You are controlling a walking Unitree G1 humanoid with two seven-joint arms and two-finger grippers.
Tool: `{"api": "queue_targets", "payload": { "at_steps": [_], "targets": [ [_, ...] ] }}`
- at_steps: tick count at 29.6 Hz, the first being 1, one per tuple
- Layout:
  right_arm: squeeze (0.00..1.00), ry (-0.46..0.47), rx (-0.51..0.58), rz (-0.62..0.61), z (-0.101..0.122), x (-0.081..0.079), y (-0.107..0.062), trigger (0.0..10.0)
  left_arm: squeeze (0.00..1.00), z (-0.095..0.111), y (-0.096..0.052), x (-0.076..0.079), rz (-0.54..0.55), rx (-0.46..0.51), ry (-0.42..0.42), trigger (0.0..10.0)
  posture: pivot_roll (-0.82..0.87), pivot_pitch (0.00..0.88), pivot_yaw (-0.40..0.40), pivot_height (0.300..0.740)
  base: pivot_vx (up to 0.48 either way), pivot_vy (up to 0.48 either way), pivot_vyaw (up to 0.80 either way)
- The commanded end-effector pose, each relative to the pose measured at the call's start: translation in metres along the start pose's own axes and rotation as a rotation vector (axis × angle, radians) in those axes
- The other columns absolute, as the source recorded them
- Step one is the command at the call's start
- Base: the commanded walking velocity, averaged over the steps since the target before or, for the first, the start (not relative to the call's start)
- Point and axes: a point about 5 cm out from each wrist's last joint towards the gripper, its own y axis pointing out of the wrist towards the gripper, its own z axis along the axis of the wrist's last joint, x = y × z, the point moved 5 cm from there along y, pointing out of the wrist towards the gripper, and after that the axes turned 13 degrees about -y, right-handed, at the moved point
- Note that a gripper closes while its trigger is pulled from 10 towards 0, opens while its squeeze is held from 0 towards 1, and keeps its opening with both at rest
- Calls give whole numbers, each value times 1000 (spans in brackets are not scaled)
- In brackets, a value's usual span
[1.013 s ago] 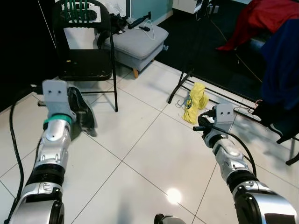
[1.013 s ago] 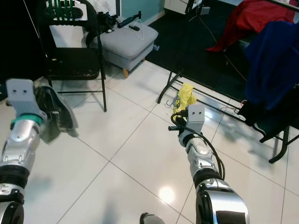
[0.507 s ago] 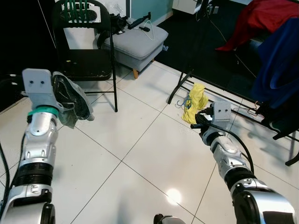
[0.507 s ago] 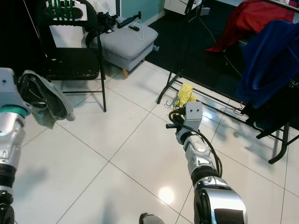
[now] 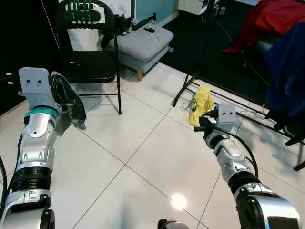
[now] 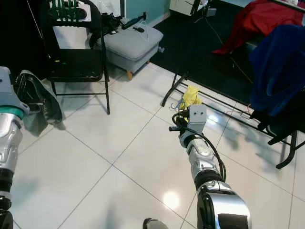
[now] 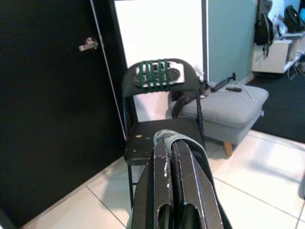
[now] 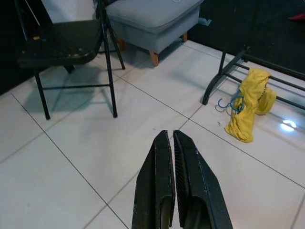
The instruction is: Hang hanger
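My left gripper (image 7: 174, 143) is shut on a dark grey-green garment (image 5: 68, 101), whose edge loops over the fingers; the cloth hangs beside a black folding chair. No hanger can be made out in it. A yellow garment (image 5: 201, 102) on a blue hanger (image 8: 232, 103) lies on the tiles at the foot of a black clothes rack (image 5: 188, 83). A blue garment (image 5: 286, 71) hangs on that rack at the right. My right gripper (image 8: 171, 139) is shut with nothing in it, held high above the floor, well away from the yellow garment.
A black folding chair (image 5: 86, 47) stands at the back left, with a grey ottoman (image 5: 143, 40) beside it carrying a white hanger (image 5: 151, 23) and dark items. A black door (image 7: 52, 119) is at the left. A red garment (image 5: 271, 19) lies at the back right, over dark carpet.
My left arm has swung to the left and lifted the grey-green garment a little higher. The right arm has barely moved.
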Motion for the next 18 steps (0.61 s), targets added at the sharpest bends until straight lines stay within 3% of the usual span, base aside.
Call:
{"api": "queue_targets", "payload": {
  "at_steps": [1,10,14,18],
  "targets": [
    [0,11,-1,-23,-5,5,-4,10000,0,-4,2,4,-14,-21,-10,10000,24,0,50,740,0,0,0],
    [0,10,-20,-22,-8,5,-5,10000,0,17,8,0,-7,29,-7,10000,81,0,8,740,0,0,0],
    [0,-6,-14,22,1,-3,3,10000,0,19,-4,-14,28,39,11,10000,121,0,-37,740,0,0,0],
    [0,-21,2,57,12,-10,10,10000,0,0,-25,-30,65,-11,46,10000,137,0,-53,740,0,0,0]
  ]
}}
